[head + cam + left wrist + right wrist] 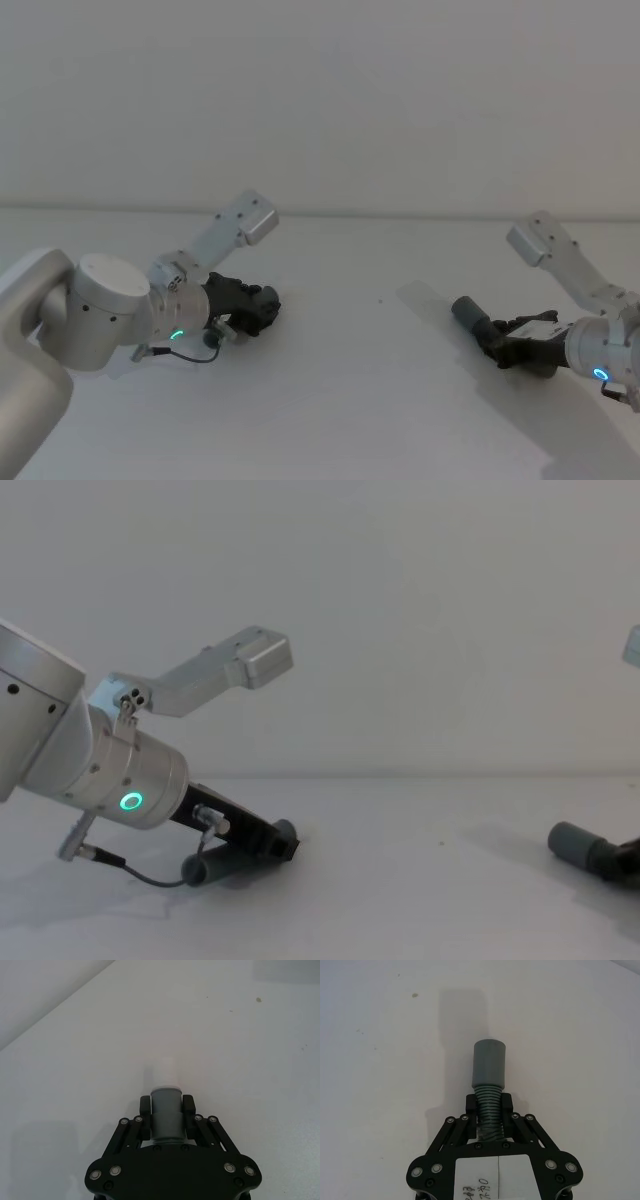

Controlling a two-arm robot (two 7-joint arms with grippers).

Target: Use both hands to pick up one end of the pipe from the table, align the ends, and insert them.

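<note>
At the left of the white table [360,400], my left gripper [266,306] is shut on one dark grey pipe piece. In the left wrist view the fingers [146,1106] clamp its smooth grey cuff [166,1117], and the white spigot tip [167,1072] sticks out ahead. My right gripper [503,338] at the far right is shut on the ribbed part [489,1110] of the other piece. Its open grey cuff socket [489,1062] points toward the middle [467,312]. Both pieces sit low at the table surface and are far apart.
A plain white wall [320,100] rises behind the table. A thin black cable [140,875] loops under the left wrist. Bare tabletop lies between the two grippers.
</note>
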